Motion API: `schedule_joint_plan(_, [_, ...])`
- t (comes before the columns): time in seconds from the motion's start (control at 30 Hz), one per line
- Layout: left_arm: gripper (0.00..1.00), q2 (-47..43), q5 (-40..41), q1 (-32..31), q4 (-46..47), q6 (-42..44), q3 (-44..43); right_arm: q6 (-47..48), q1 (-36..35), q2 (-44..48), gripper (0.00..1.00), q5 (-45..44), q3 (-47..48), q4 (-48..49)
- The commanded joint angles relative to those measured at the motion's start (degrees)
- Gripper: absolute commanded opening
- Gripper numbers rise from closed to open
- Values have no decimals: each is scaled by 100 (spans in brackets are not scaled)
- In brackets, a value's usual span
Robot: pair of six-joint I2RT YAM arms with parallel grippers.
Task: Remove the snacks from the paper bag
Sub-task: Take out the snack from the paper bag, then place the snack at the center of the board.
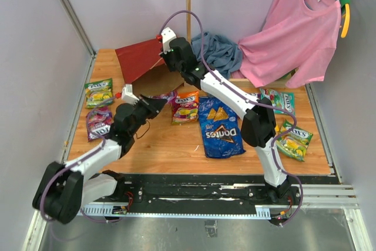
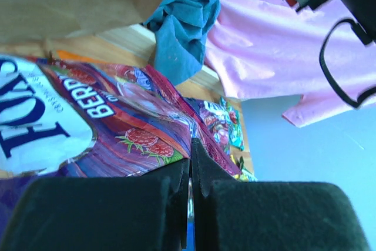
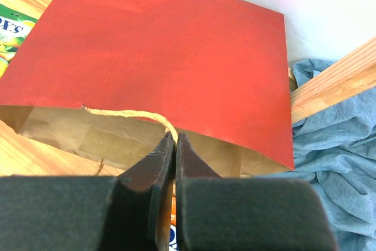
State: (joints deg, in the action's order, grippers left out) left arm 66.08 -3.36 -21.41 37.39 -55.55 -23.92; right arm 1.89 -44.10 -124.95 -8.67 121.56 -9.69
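Observation:
The dark-red paper bag (image 1: pixel 138 57) lies at the back with its brown mouth facing the front; it fills the right wrist view (image 3: pixel 164 57). My right gripper (image 1: pixel 169 57) (image 3: pixel 175 138) is shut on the bag's cord handle (image 3: pixel 126 113) and holds the upper edge of the mouth up. My left gripper (image 1: pixel 160 105) (image 2: pixel 191 148) is shut on the edge of a purple berry candy packet (image 1: pixel 169 94) (image 2: pixel 117 127), just in front of the bag's mouth. The blue Doritos bag (image 1: pixel 220 126) and a red-orange packet (image 1: pixel 185 107) lie on the table in front.
A green packet (image 1: pixel 98 92) and a purple packet (image 1: pixel 98 123) lie at the left. A green packet (image 1: pixel 276 99) and a yellow-green one (image 1: pixel 294 140) lie at the right. Blue cloth (image 1: pixel 220 51) lies in a heap and a pink shirt (image 1: pixel 294 33) hangs at the back right.

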Motion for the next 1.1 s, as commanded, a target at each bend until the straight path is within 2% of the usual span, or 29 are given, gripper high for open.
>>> schedule_joint_plan(0.0, [1,-1149,449,-180,-835,271,356,-21,75,170,1,-37,-21,135])
schedule_joint_plan(0.2, [1,-2525,519,-353,-1853,216,778,-44,73,105,1,41,59,150])
schedule_joint_plan(0.33, [0,-2713,375,-713,-1866,-32,1218,-28,73,-12,1,60,236,87])
schedule_joint_plan(0.47, [1,-2385,430,-1419,-1482,-261,1658,-60,75,-71,1,77,251,73])
schedule_joint_plan(0.6, [0,-2101,1061,-2206,-1062,-490,1901,-99,73,-88,1,100,190,81])
schedule_joint_plan(0.77, [0,-1728,1435,-2538,-677,-620,1881,-119,72,-46,1,111,85,99])
schedule_joint_plan(0.97, [0,-747,1763,-3012,-85,-948,1882,-110,76,-22,1,152,13,134])
schedule_joint_plan(1.07, [3,-144,1551,-3139,271,-1039,1801,-110,70,-48,1,197,19,118])
